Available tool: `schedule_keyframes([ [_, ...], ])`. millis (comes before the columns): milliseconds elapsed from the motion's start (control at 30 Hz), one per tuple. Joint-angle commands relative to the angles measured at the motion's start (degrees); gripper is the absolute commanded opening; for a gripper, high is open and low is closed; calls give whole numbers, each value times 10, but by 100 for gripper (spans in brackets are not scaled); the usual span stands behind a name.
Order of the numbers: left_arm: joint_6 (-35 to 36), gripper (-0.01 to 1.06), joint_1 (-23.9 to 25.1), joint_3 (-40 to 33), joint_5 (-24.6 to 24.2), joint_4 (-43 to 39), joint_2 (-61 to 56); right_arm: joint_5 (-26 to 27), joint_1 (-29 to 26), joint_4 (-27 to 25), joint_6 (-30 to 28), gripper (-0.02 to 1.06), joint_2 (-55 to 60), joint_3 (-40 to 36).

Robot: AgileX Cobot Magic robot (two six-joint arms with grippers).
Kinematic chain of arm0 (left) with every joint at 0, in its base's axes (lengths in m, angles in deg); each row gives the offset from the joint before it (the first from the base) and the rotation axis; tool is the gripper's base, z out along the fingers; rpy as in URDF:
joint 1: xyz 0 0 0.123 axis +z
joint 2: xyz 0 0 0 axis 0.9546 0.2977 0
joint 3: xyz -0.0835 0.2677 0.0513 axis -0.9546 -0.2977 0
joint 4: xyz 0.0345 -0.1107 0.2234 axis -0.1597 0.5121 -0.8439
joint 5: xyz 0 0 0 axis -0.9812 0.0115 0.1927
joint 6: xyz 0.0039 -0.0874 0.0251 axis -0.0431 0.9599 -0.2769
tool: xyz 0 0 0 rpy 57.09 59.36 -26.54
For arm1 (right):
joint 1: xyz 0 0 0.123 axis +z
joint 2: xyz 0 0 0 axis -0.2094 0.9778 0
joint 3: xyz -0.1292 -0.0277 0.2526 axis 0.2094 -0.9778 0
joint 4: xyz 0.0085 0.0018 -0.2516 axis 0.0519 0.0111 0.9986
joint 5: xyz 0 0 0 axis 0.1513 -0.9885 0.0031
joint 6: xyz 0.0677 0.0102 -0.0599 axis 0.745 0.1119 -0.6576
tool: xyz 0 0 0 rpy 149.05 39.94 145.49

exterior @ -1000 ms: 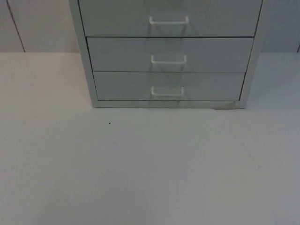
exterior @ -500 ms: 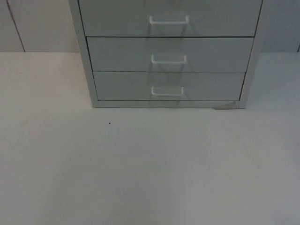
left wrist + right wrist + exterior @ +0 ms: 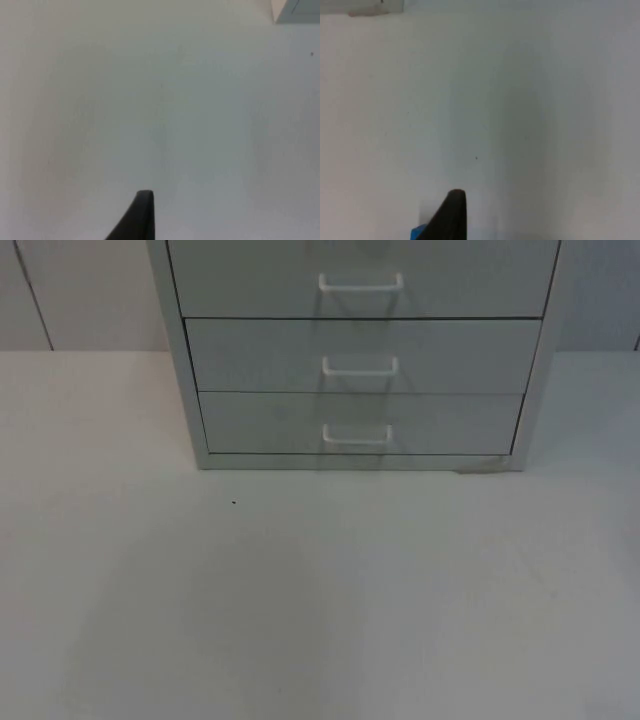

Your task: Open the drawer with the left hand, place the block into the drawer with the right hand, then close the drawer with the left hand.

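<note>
Between the earlier top views and this one almost nothing is altered: the cabinet [image 3: 360,350] in the upper middle of the frame is unmoved and its three drawers [image 3: 360,420] are shut, each handle [image 3: 356,434] untouched. Only a faint shadow [image 3: 200,610] on the tabletop [image 3: 320,590], at lower left, is shifted a little, which suggests that an arm is being moved above it. The task is therefore judged to be at its very start, with no drawer opened yet.

The left end effector [image 3: 142,215] is held over bare tabletop, with a corner of the cabinet [image 3: 296,11] ahead of it; whether it is apart or together cannot be told. The right end effector [image 3: 452,215] is likewise held over the tabletop, its state not to be made out. A blue scrap, taken to be the block [image 3: 418,233], is seen just beside it, cut off by the frame edge; it is not clamped.
</note>
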Motion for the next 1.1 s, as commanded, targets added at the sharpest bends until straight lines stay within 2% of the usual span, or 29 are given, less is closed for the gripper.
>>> schedule_keyframes([
  [0, -4, 105, 1, 4, 9, 5, 26, 8, -3, -1, -6, 105, 16, 5],
  [433, -34, 105, 1, 4, 24, 25, 81, -1, -3, 1, -6, 105, 19, 5],
  [533, -61, 103, -2, 4, 26, 43, 91, -1, -3, 1, -6, 105, 19, 5],
  [600, -68, 98, -15, 12, 25, 51, 104, -1, -3, 1, -6, 105, 19, 5],
  [700, -73, 87, -52, 30, 24, 53, 131, -1, -3, 1, -6, 105, 19, 5],
  [733, -73, 87, -52, 30, 24, 53, 131, -1, -3, 1, -6, 105, 19, 5],
  [933, -86, 86, -182, 91, 26, 51, 225, -1, -3, 1, -6, 105, 19, 5],
  [967, -86, 86, -182, 91, 26, 51, 225, -1, -3, 1, -6, 105, 19, 5],
  [1067, -100, 83, -248, 127, 24, 51, 280, -1, -3, 1, -6, 105, 19, 5],
])
